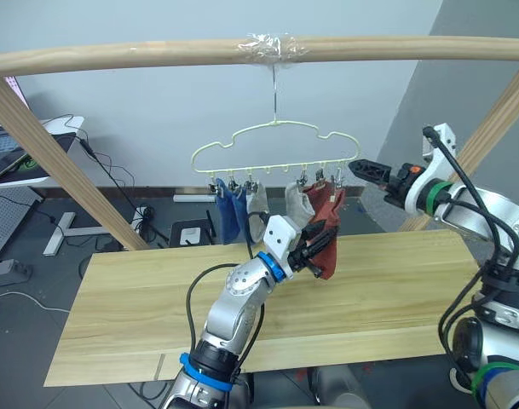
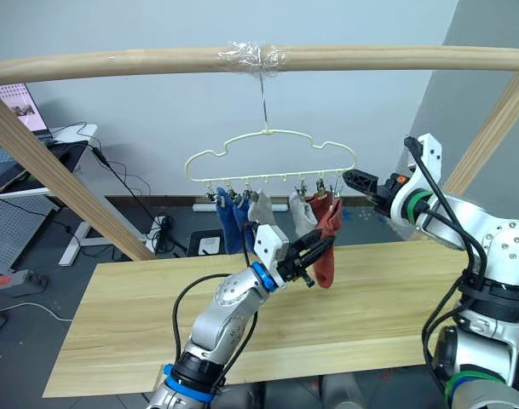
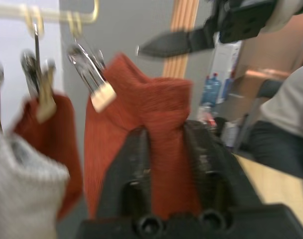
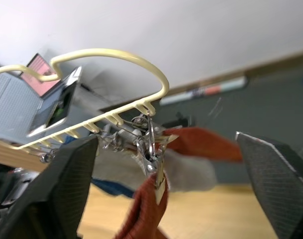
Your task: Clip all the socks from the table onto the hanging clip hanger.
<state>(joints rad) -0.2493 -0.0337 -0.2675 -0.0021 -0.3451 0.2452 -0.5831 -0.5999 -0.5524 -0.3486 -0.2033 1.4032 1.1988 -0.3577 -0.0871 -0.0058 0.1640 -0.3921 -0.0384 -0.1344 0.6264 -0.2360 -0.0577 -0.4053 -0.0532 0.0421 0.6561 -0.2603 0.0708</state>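
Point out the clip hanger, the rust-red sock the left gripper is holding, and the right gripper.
clip hanger [image 1: 276, 126], left eye view, on the top of its wavy bar.
rust-red sock [image 3: 156, 112], left wrist view, on the fabric above the fingers.
right gripper [image 4: 168, 186], right wrist view, midway between its open fingertips.

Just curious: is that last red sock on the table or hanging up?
Hanging: the red sock dangles from an end clip, with the left gripper pinching it.
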